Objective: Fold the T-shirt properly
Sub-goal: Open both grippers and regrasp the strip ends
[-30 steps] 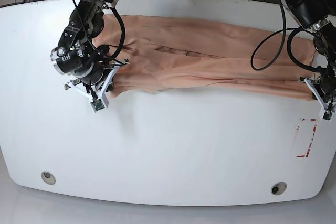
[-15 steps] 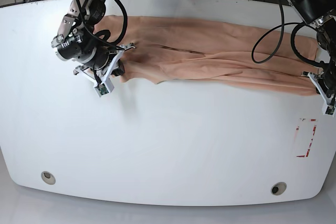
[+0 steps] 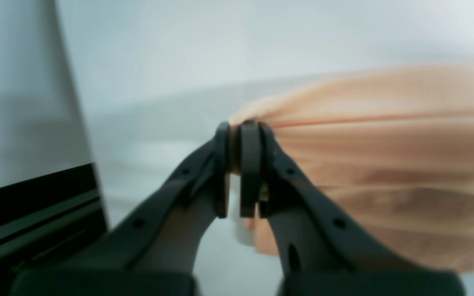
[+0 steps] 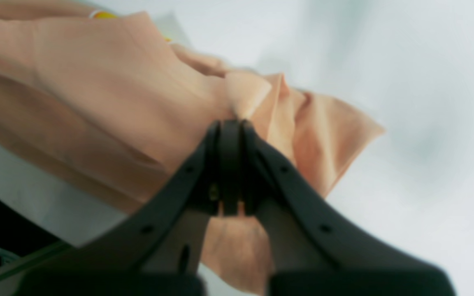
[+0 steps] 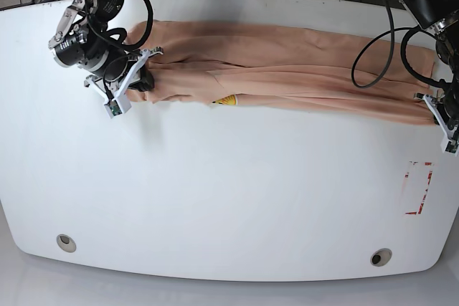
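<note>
The peach T-shirt (image 5: 287,69) lies stretched in a long, narrow band across the back of the white table (image 5: 229,191). A bit of yellow print (image 5: 226,99) peeks out at its front edge, and it shows in the right wrist view too as the yellow print (image 4: 104,15). My right gripper (image 5: 143,80) is at the band's left end, shut on bunched T-shirt (image 4: 97,82) cloth at its tips (image 4: 231,127). At the far right end my left gripper (image 5: 435,114) is shut on the T-shirt (image 3: 385,164) edge, pinched between its pads (image 3: 239,135).
A red-marked label (image 5: 418,188) sits on the table near the right edge. Two round holes (image 5: 66,242) (image 5: 381,256) lie near the front edge. Black cables (image 5: 373,48) loop from the right-hand arm over the shirt. The floor with more cables lies behind the table.
Both grippers have moved toward the back of the table with the cloth in them. The shirt has drawn into a narrower, straighter band, and the yellow print now shows at its front edge.
</note>
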